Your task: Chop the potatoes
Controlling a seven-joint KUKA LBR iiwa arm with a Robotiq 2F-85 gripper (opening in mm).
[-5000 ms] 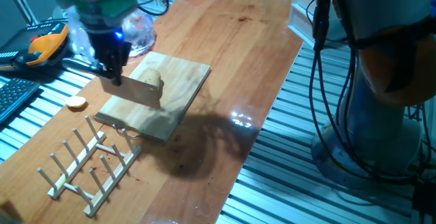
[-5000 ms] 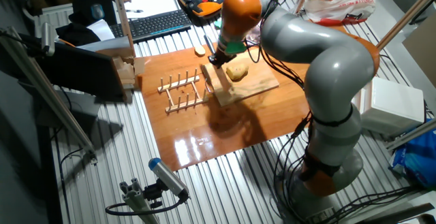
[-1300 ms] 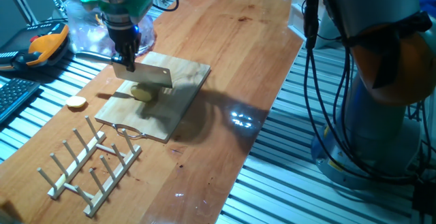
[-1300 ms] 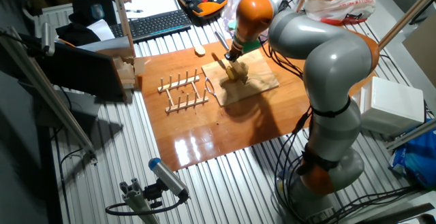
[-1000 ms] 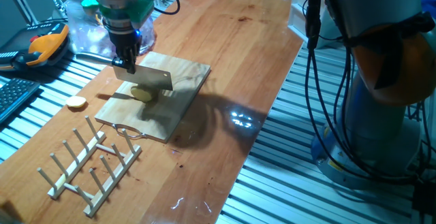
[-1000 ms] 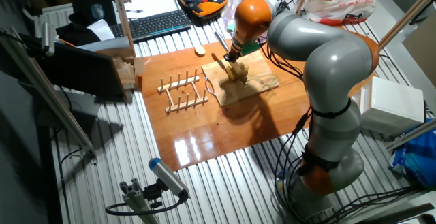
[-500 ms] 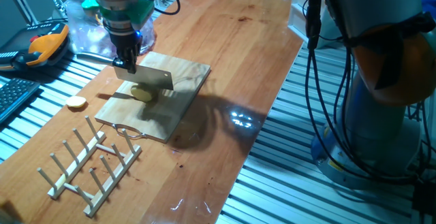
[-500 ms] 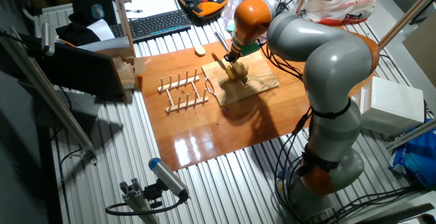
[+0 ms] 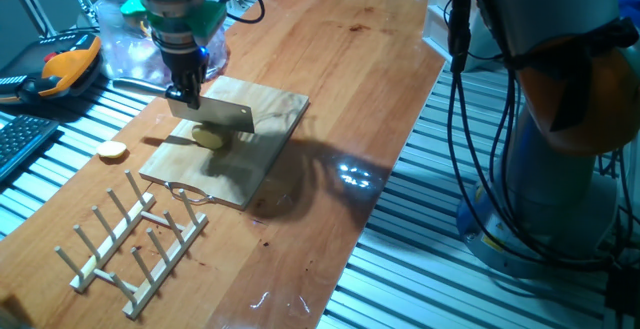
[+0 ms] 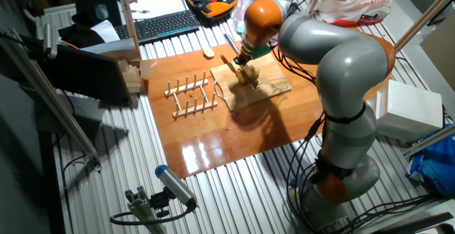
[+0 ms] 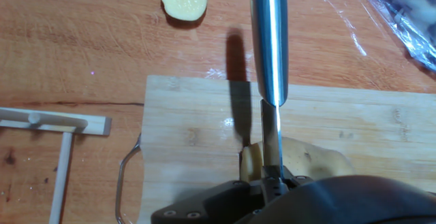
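A pale yellow potato [image 9: 208, 137] lies on the wooden cutting board [image 9: 262, 109]. My gripper [image 9: 185, 95] is shut on the blade of a cleaver [image 9: 222, 116], near its handle; the blade stands edge-down on top of the potato. From the other fixed view the gripper [image 10: 244, 57] hangs over the potato [image 10: 247, 76] on the board [image 10: 269, 86]. In the hand view the cleaver [image 11: 269, 47] runs straight ahead from the gripper [image 11: 272, 180]. The potato [image 11: 310, 160] shows on both sides of the blade, with a small part on the left.
A flat potato slice [image 9: 112, 151] lies on the table left of the board. A wooden dish rack [image 9: 130, 239] stands near the front left. A clear plastic bag [image 9: 125, 49], an orange pendant [image 9: 62, 69] and a keyboard [image 10: 162, 25] sit beyond the table's edge.
Five seconds ago the cleaver hung at the board's front edge beside the potato; now it sits over the potato farther back. Within the last second nothing has moved.
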